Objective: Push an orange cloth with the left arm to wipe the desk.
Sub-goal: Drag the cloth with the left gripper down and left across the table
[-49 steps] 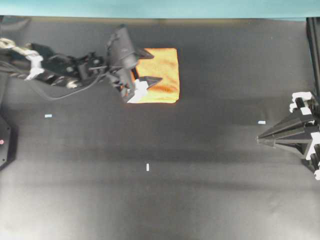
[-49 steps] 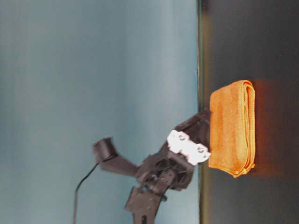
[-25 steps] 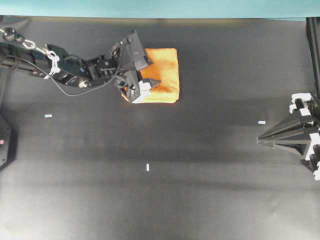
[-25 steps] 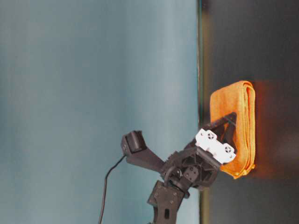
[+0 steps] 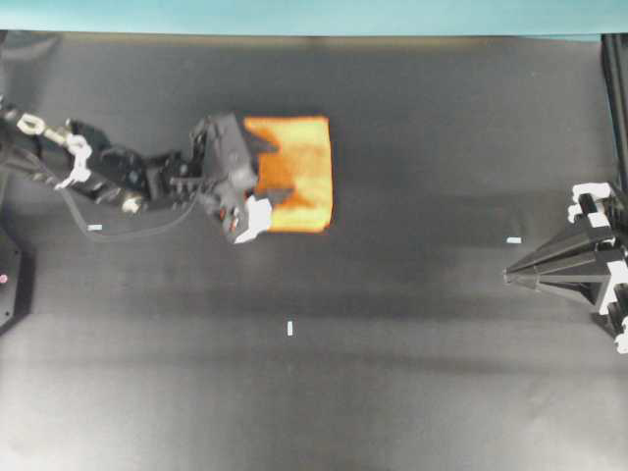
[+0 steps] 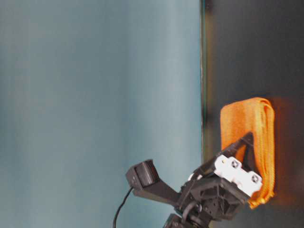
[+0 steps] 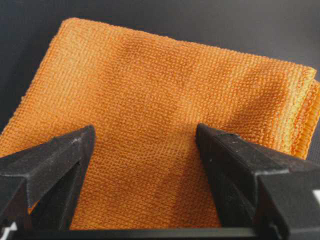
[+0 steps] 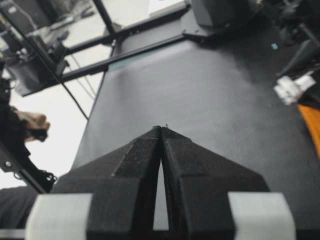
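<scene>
While the left arm [image 5: 118, 177] reaches in from the left edge, its gripper [image 5: 263, 191] sits over the left part of the orange cloth [image 5: 294, 172], fingers [image 7: 55, 165] spread apart with woven fabric showing between them. That cloth is a folded square of orange microfibre with a yellowish sheen, a fine ribbed weave and stacked layers visible along one edge. It lies flat slightly left of centre on the far part of the desk [image 5: 412, 373], a matte black top, and the fingertips seem to press on it, though contact is hard to confirm. Well apart at the right edge, the right gripper [image 5: 510, 276] rests with its fingers closed together on nothing.
</scene>
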Controlling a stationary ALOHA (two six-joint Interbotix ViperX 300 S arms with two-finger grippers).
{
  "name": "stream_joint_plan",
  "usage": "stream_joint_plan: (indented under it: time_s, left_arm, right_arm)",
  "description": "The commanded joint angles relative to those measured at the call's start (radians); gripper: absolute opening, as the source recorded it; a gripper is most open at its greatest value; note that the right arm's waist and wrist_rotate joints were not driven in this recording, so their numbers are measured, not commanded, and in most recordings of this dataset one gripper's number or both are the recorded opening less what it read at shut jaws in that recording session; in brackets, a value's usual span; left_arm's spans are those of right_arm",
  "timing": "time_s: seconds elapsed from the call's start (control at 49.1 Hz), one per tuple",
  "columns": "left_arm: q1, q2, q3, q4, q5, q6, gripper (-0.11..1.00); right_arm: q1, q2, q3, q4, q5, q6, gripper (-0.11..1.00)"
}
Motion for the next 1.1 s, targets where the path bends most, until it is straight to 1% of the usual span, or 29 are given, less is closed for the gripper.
stream_joint_plan:
  time_s: [0.0,0.224,0.428,0.611,0.753,0.937,1.018,1.079]
  left_arm:
    - [-0.052,-0.035,0.015,0.003,-0.006,-0.003,0.8]
    - [-0.143,-0.084,0.061,0.003,-0.006,-0.017,0.8]
    - [-0.187,-0.097,0.106,0.003,-0.003,-0.1,0.8]
    - [-0.238,-0.107,0.143,0.003,0.003,-0.133,0.8]
    - [-0.279,-0.133,0.144,0.003,0.06,-0.166,0.8]
    - [-0.36,-0.184,0.146,0.003,0.124,-0.187,0.8]
    - [-0.413,-0.207,0.147,0.003,0.143,-0.192,0.8]
    - [-0.456,-0.218,0.147,0.003,0.15,-0.209,0.8]
  right_arm:
    - [0.0,0.005,-0.005,0.002,-0.009,0.0,0.0]
    - [0.0,0.003,-0.005,0.002,-0.011,-0.002,0.0]
    - [-0.002,0.003,-0.005,0.002,-0.011,0.0,0.0]
    - [0.0,0.003,-0.005,0.002,-0.012,0.0,0.0]
    - [-0.002,0.003,-0.005,0.002,-0.014,-0.002,0.0]
    - [0.0,0.003,-0.005,0.002,-0.014,-0.002,0.0]
    - [0.0,0.003,-0.005,0.002,-0.014,-0.002,0.0]
    - [0.0,0.003,-0.005,0.002,-0.014,0.0,0.0]
